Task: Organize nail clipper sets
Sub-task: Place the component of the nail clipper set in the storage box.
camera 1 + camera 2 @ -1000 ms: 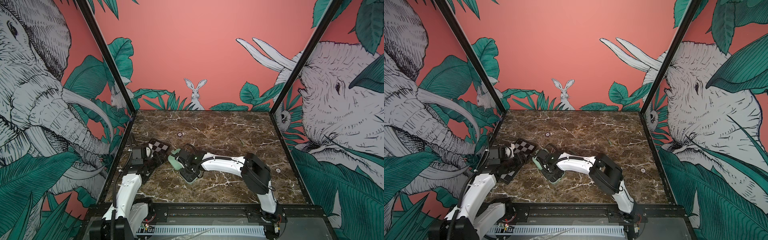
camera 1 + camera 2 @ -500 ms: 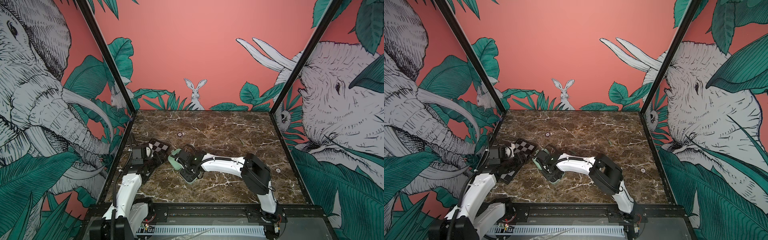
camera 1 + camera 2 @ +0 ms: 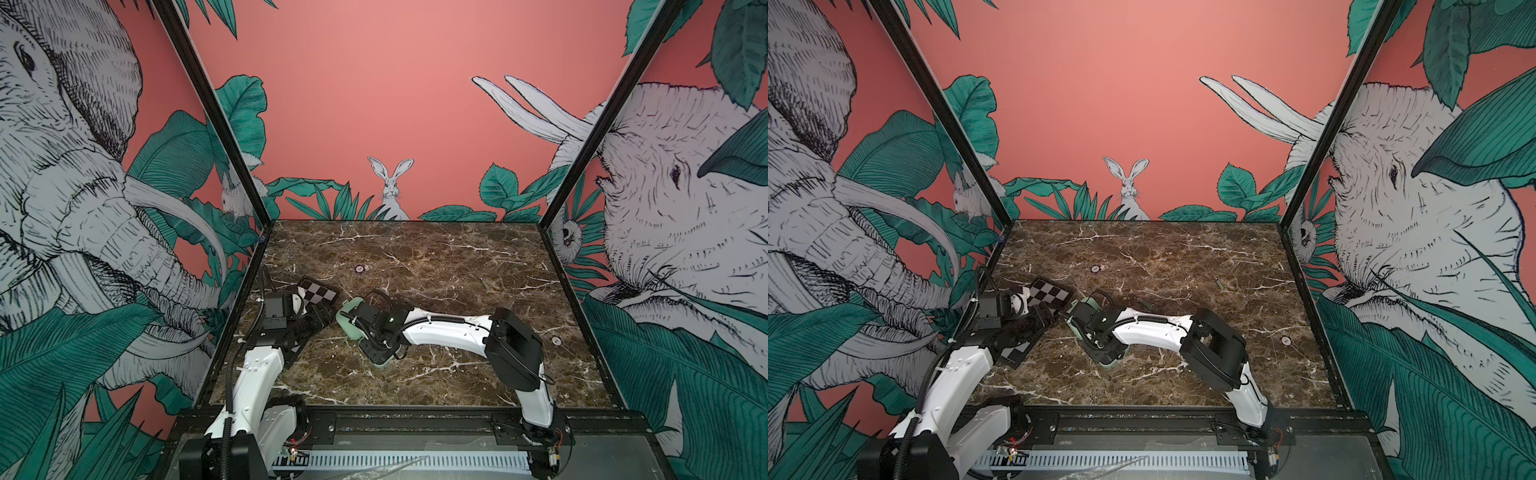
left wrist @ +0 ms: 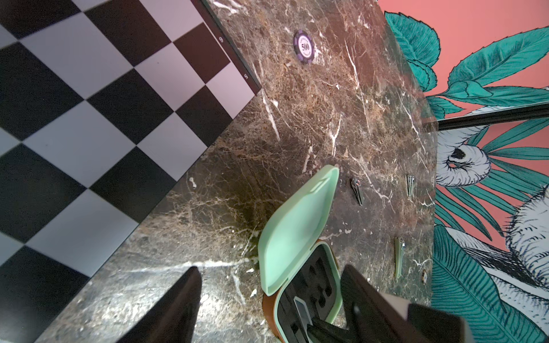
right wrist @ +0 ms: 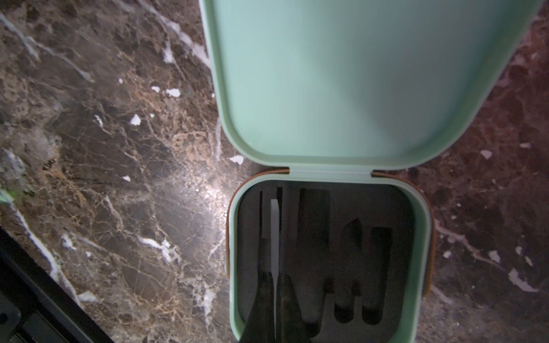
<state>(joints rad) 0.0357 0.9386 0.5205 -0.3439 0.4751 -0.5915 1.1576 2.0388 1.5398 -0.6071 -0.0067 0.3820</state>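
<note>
A mint-green nail clipper case (image 5: 356, 80) lies open on the marble, its lid (image 4: 297, 225) raised and its dark slotted insert (image 5: 326, 237) showing. My right gripper (image 5: 276, 279) is shut on a thin grey metal tool (image 5: 275, 231), holding it over a slot at one side of the insert. My left gripper (image 4: 270, 268) stands open just beside the case, above the checkered board's edge, touching nothing. In both top views the right arm covers most of the case (image 3: 347, 322) (image 3: 1086, 305). Three loose tools (image 4: 356, 191) (image 4: 410, 184) (image 4: 398, 255) lie beyond the case.
A black-and-white checkered board (image 3: 318, 289) (image 4: 89, 118) lies under and behind the left arm near the left wall. A purple poker chip (image 4: 304, 47) (image 3: 359, 269) sits farther back, a second chip (image 3: 556, 341) to the right. Walls enclose three sides.
</note>
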